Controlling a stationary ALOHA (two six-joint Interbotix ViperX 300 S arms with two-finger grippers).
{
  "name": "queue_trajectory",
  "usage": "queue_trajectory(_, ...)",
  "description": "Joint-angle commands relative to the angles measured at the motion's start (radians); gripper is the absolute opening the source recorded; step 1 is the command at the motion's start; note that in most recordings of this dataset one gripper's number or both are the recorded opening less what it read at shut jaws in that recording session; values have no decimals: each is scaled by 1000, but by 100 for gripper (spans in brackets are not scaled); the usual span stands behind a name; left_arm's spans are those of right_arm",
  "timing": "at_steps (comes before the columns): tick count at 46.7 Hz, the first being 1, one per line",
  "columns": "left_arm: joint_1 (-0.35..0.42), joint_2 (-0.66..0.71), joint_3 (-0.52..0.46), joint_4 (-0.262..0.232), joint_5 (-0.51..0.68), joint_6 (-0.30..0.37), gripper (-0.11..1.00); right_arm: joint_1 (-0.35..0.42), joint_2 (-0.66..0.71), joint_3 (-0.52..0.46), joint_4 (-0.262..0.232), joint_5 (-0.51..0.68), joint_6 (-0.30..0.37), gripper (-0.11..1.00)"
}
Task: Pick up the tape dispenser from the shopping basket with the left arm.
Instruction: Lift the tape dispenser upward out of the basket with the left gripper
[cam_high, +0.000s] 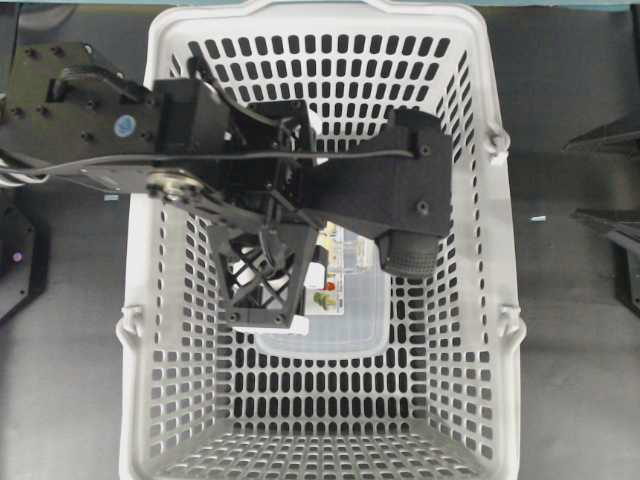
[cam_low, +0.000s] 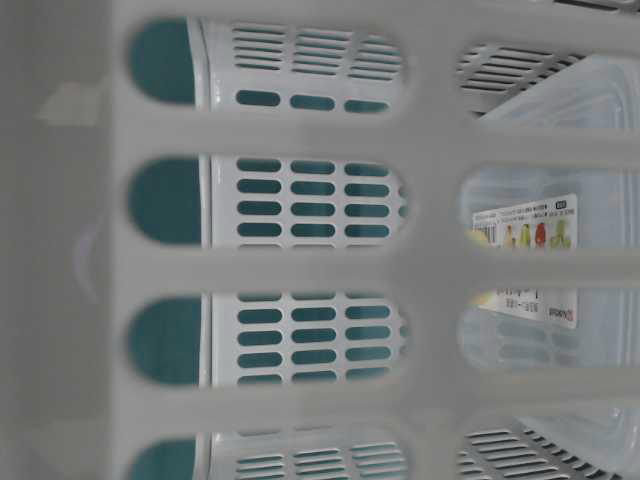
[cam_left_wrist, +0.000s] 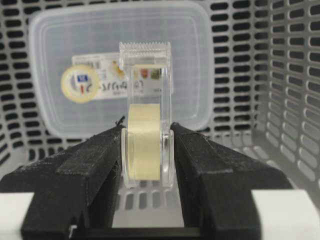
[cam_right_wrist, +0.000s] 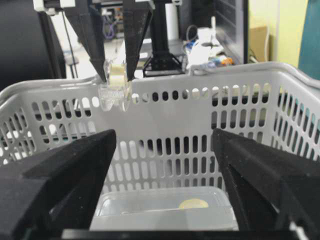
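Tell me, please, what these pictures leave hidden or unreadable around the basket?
- Overhead: the left arm hides part of the tape dispenser and part of the tub.
- Table-level: the blurred shopping basket wall fills the view; no gripper shows.
- Left wrist: the tub's label is unreadable behind the tape dispenser.

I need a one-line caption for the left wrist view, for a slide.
Left gripper shut on the tape dispenser, held above the clear tub on the basket floor.

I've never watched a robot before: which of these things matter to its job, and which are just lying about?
Part of the job:
- tape dispenser, clamped in the left gripper
- basket, which it is lifted above

Just there:
- clear tub with a label, on the basket floor
- right gripper, open, idle
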Motion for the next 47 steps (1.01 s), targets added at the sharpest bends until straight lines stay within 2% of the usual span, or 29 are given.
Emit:
queue_trajectory(1, -3, -12, -25, 3, 2, -2, 30, 0, 5, -8, 5, -5, 0, 75)
queue_trajectory(47, -2, -2, 12, 3, 5, -2, 30, -2, 5, -8, 3, -3, -5, 75)
